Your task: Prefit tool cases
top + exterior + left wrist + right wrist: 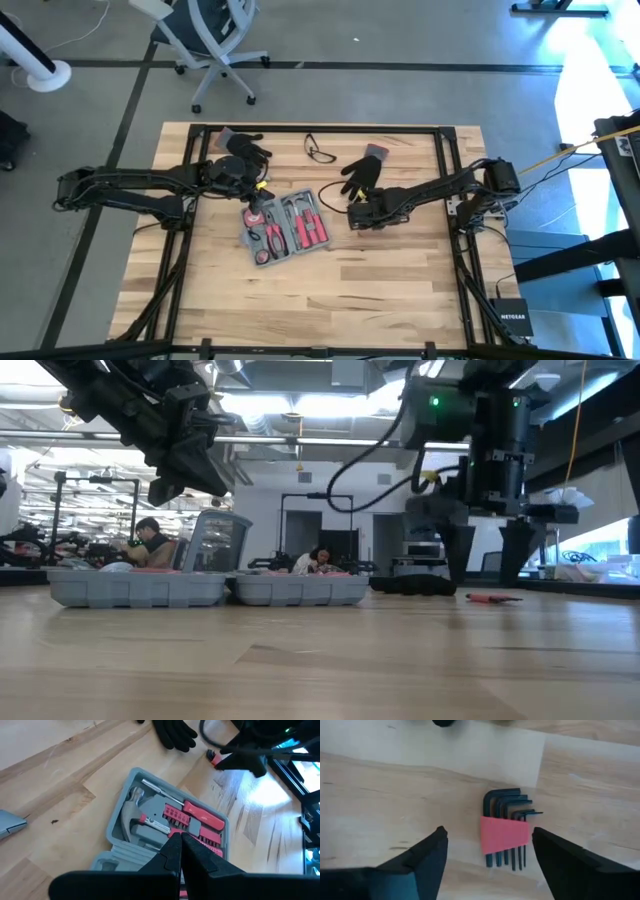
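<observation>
The open blue-grey tool case (284, 229) lies flat on the wooden table with red-handled tools and a hammer in its recesses (170, 815); the low view shows both halves (140, 589) side by side. My left gripper (180, 845) hovers shut over the case (257, 196), holding nothing. My right gripper (489, 834) points down, open, right of the case (355, 213). A set of black hex keys in a red holder (504, 834) lies on the table between its fingers, untouched.
Two black gloves (245, 146) (365, 170) and safety glasses (320, 150) lie at the table's far side. A small grey bar (10, 822) lies left of the case. Bare wood stretches along the near side. People sit in the room beyond (150, 540).
</observation>
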`<state>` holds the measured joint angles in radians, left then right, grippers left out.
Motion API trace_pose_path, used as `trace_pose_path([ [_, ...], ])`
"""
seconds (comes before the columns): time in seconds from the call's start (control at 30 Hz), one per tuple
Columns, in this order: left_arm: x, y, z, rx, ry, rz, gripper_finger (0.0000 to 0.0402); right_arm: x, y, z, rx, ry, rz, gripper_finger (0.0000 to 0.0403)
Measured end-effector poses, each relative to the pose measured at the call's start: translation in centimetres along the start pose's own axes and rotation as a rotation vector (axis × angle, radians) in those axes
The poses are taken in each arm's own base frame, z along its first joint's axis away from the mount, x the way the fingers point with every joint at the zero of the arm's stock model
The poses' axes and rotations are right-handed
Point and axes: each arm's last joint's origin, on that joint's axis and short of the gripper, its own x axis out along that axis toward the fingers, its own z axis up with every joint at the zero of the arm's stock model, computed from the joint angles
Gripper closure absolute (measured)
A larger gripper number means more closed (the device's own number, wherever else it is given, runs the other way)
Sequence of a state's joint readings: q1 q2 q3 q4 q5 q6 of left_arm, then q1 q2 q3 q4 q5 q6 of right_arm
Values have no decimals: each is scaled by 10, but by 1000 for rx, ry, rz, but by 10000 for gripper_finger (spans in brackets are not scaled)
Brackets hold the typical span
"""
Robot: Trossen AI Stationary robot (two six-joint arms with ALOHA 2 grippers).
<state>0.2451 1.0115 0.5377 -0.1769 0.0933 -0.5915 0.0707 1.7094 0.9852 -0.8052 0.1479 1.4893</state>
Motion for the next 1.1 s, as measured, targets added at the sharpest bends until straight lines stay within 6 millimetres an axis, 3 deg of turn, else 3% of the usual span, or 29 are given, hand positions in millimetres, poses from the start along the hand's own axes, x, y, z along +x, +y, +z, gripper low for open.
trace_pose_path([
  [0.23, 0, 0, -1, -4, 6, 3, 401, 14, 2, -2, -10, 12, -51, 119],
  [0.87, 0, 1, -2, -3, 21, 14, 402, 25, 3, 4, 4, 5, -91, 123],
  [0.97, 0, 1, -2, 2, 21, 14, 401, 25, 3, 4, -15, 4, -90, 140],
  [1.1, 0, 1, -2, 3, 21, 14, 401, 26, 4, 4, -28, 8, -80, 191],
])
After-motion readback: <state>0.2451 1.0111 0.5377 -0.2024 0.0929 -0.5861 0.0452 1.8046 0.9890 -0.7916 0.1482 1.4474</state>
